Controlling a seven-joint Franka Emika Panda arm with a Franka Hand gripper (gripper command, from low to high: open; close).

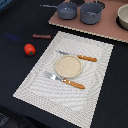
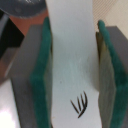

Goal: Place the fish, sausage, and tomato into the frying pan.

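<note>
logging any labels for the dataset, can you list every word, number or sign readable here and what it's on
None: no readable words, numbers or brand marks in either view.
The only mark is a few curved black strokes on the fish held between the pincer pads, not letters.

The tomato (image 1: 29, 49) is bright red; the sausage (image 1: 42, 36) reddish-brown; the frying pan (image 1: 66, 10) dark grey; the plate (image 1: 68, 66) beige, on a pale finely striped placemat (image 1: 95, 75). The surface (image 1: 15, 20) is black; the fish (image 2: 72, 65) is white with black fin lines, between green pads (image 2: 42, 75).
</note>
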